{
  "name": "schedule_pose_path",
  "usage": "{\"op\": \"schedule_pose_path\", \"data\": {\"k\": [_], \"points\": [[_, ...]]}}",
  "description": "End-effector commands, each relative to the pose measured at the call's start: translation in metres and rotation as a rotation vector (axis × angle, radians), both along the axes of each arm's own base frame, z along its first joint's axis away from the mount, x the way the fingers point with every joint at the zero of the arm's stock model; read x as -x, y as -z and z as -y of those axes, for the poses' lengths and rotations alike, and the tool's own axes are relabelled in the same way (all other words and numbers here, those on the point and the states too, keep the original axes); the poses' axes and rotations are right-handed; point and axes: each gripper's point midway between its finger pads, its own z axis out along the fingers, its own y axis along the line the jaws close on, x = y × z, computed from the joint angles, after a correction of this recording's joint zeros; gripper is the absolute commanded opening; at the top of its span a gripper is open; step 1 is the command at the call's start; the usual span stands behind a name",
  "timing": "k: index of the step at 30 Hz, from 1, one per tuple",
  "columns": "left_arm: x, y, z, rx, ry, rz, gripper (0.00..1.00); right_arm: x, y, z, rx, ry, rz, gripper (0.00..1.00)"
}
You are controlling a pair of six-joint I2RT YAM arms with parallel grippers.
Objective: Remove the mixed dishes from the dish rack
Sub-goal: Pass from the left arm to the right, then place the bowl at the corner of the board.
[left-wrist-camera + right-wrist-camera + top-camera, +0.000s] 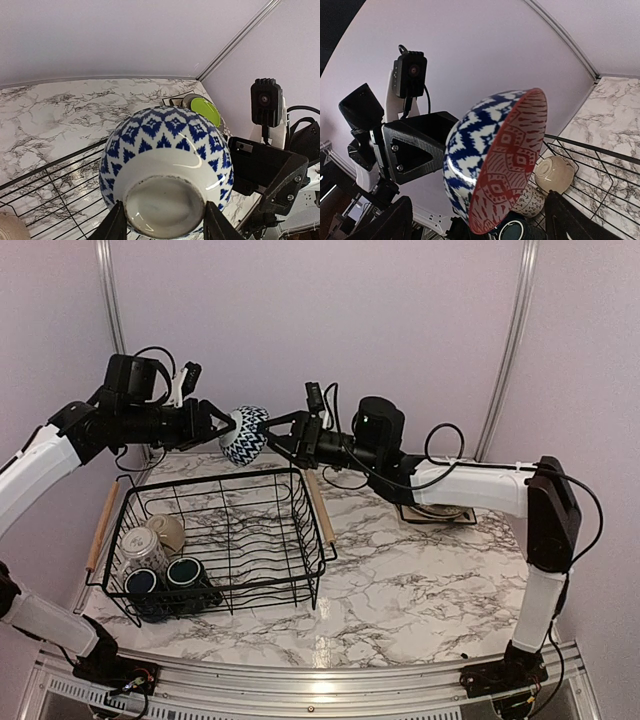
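Top external view: nearest, mugs (165,562) sit in the rack (312,530). Above its far edge, the left tool (224,429) clamps the bowl (246,434) by its foot; the right tool (282,436) gapes just beside it. Glazed, likely slippery and breakable: take the rim.

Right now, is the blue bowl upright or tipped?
Tipped: the bowl is sideways, base toward the left hand, red inside toward the right hand.

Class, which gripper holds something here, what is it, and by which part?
The left gripper holds the bowl by its base, pinched from both sides. The right gripper stands open near it, holding nothing.
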Motion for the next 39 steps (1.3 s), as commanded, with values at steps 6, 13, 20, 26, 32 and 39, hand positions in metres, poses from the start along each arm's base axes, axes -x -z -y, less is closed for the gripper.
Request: {"op": "schedule_pose_path", "data": {"k": [6,13,20,26,32,39], "points": [[0.006,-0.015,0.032,0.159,0.112,0.033,0.15,0.019,-0.042,-0.011,-0.147,-0.098,0.048,0.50],[0.013,-0.008,0.034,0.151,0.133,0.037,0.46,0.012,-0.042,0.006,-0.069,0.014,0.125,0.00],[0.013,0.005,-0.026,-0.015,-0.041,0.072,0.99,-0.006,-0.050,0.093,0.168,0.327,0.311,0.00],[0.005,0.039,-0.089,-0.255,-0.216,0.006,0.99,-0.024,0.026,0.192,0.732,0.670,0.330,0.00],[0.013,0.091,-0.101,-0.426,-0.198,-0.160,0.99,-0.018,0.141,0.256,1.222,0.718,0.167,0.00],[0.062,0.170,-0.079,-0.591,0.003,-0.420,0.99,-0.004,0.230,0.281,1.495,0.623,-0.024,0.00]]}}
